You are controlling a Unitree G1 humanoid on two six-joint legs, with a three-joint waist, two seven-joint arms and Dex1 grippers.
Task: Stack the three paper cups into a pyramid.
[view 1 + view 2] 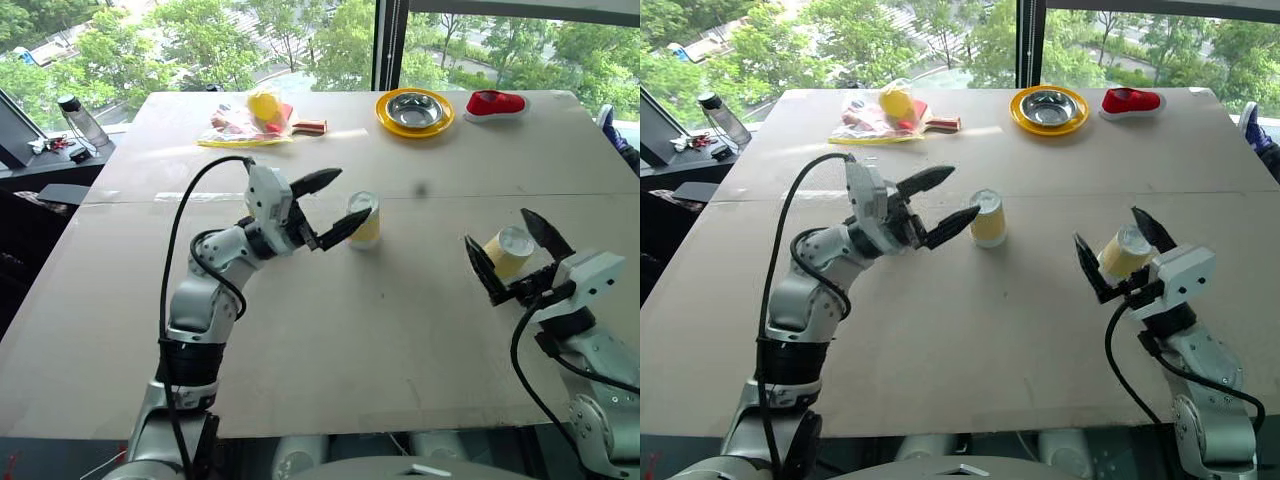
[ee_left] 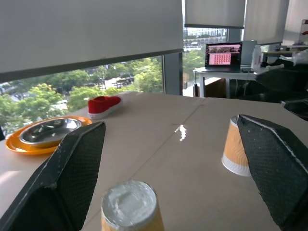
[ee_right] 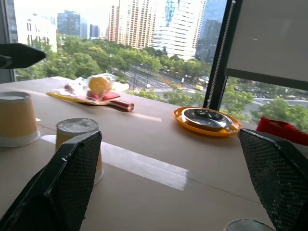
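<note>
One upside-down paper cup (image 1: 365, 225) stands mid-table, just near of the seam. My left gripper (image 1: 966, 190) hovers open, raised, its fingertips level with the cup's left side; the cup (image 2: 129, 209) sits low between the fingers, untouched. A second upside-down cup (image 1: 508, 252) stands to the right. My right gripper (image 1: 498, 226) is open above it; from the wrist only that cup's pale round top shows, at the bottom edge. The third cup stands to the left, mostly hidden behind my left gripper.
Along the far edge lie a plastic bag with a paddle and a yellow ball (image 1: 250, 122), a yellow plate (image 1: 383, 112) holding a steel bowl, and a red shoe (image 1: 495, 103). A water bottle (image 1: 80, 118) stands on a side desk to the left. Windows lie beyond.
</note>
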